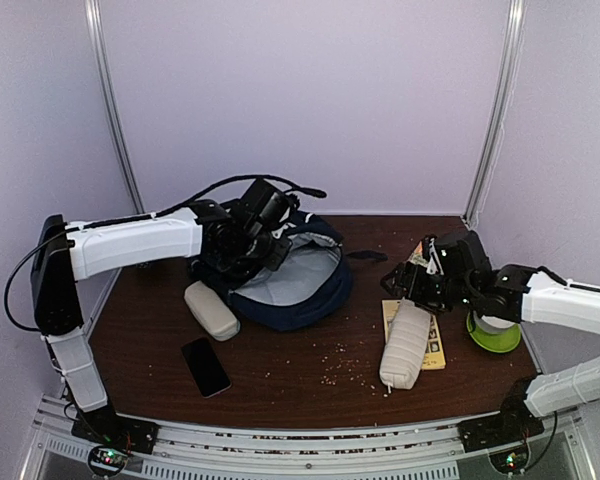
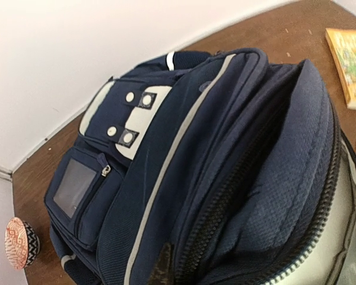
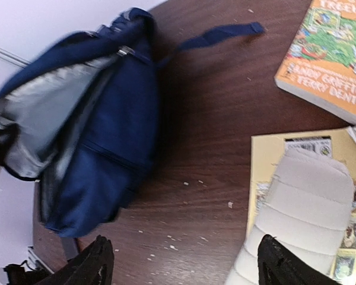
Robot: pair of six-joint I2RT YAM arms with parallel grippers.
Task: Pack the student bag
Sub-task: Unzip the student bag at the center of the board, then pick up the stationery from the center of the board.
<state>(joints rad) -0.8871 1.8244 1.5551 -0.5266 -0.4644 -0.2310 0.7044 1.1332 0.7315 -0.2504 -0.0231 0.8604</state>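
- Right gripper hangs with its two fingers spread wide and holds nothing. One finger is over the far end of the beige pouch.
- Left gripper sits at the back-left rim of the student bag. Its wrist view shows only a dark tip against the fabric, so I cannot tell whether it is clamped.
- The student bag lies at the rear of the brown table, left of centre. Its main compartment is unzipped and gaping, showing pale grey lining. The front has white patches with snaps and a small window pocket.
- A blue strap trails from the bag across the wood toward the right.
- A beige case lies just beside the bag's near-left edge, and a black phone lies nearer the front.
- The beige pouch, well apart from the bag on the right, rests on a yellow book. An orange book lies near it.
- A green round object sits at the table's right edge.
- Pale crumbs are scattered between the bag and the pouch.
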